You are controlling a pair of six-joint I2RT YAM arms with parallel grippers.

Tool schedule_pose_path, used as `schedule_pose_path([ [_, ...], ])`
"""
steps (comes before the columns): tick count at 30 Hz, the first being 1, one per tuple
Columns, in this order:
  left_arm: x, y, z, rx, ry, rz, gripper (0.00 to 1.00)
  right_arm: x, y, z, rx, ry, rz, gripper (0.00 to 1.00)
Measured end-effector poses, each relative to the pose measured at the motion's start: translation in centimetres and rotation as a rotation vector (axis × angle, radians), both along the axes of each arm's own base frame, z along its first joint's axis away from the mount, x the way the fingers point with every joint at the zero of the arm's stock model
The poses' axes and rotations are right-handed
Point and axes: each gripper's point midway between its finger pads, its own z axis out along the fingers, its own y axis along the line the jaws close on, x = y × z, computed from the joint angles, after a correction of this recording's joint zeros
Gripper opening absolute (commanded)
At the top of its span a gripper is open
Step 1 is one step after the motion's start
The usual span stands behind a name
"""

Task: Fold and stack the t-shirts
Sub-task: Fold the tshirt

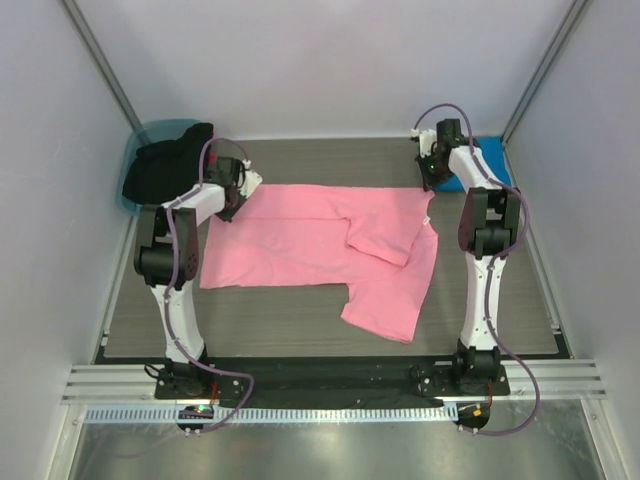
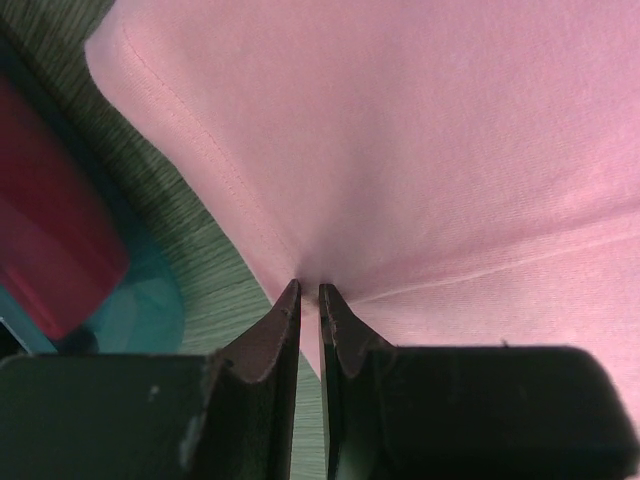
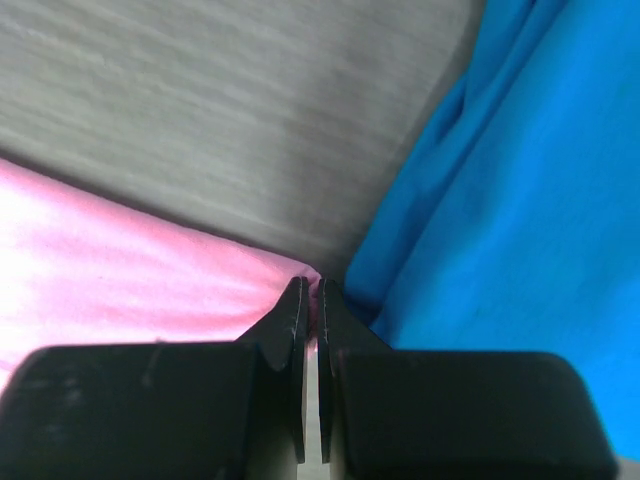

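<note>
The pink t-shirt (image 1: 300,240) lies spread across the middle of the frame. The left gripper (image 2: 309,292) pinches its upper-left corner, cloth puckering at the tips. The right gripper (image 3: 311,287) is clamped on the upper-right corner, just beside the blue t-shirt (image 3: 520,200), probably so both pull that edge straight for folding.

blue t-shirt (image 1: 496,158) mostly behind right arm (image 1: 490,225), teal tub (image 1: 150,132) half under black cloth (image 1: 170,165), blurred red object (image 2: 45,210) cut off

surface: grey wood-grain table (image 1: 300,330) | centre: pink t-shirt (image 1: 290,240) spread out, right part folded over itself | far right corner: blue t-shirt (image 1: 492,166), folded | far left corner: teal tub (image 1: 140,140)
</note>
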Motion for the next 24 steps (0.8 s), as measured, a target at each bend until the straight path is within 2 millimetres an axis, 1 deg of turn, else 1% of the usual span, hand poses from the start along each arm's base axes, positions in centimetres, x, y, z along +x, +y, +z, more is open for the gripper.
schedule_pose_path([
  [5,0.0,0.8,0.1,0.015,0.002,0.007,0.13,2.3,0.7,0.1,0.007,-0.043,0.022,0.01],
  [8,0.0,1.0,0.1,0.019,0.002,0.01,0.13,3.4,1.0,0.2,0.011,-0.065,0.028,0.03],
  [10,0.0,1.1,0.2,0.02,0.004,0.011,0.14,3.9,1.1,0.3,0.014,-0.077,0.031,0.16],
  [12,0.0,1.0,0.4,0.018,0.007,0.013,0.16,4.1,1.3,0.4,0.021,-0.082,0.031,0.33],
  [14,0.3,0.8,1.1,0.008,0.002,0.013,0.2,4.1,1.3,0.5,0.025,-0.084,0.032,0.38],
  [15,0.7,0.6,1.7,-0.008,-0.01,0.016,0.23,4.1,1.4,0.6,0.029,-0.085,0.034,0.44],
  [17,1.1,-0.1,3.6,-0.038,-0.039,0.015,0.26,4.1,1.6,1.2,0.04,-0.092,0.038,0.47],
  [18,1.5,-0.6,5.0,-0.06,-0.065,0.012,0.27,4.0,1.7,2.0,0.046,-0.1,0.039,0.49],
  [19,1.9,-1.1,6.8,-0.082,-0.099,0.006,0.29,3.9,1.8,3.1,0.051,-0.114,0.041,0.51],
  [22,2.7,-3.1,13.2,-0.141,-0.215,-0.028,0.31,3.4,2.1,8.5,0.066,-0.194,0.052,0.52],
  [23,2.8,-3.9,15.5,-0.159,-0.261,-0.045,0.32,3.0,2.3,11.2,0.074,-0.239,0.061,0.52],
  [24,2.7,-4.7,17.6,-0.176,-0.301,-0.064,0.34,2.3,2.5,13.3,0.083,-0.276,0.072,0.52],
])
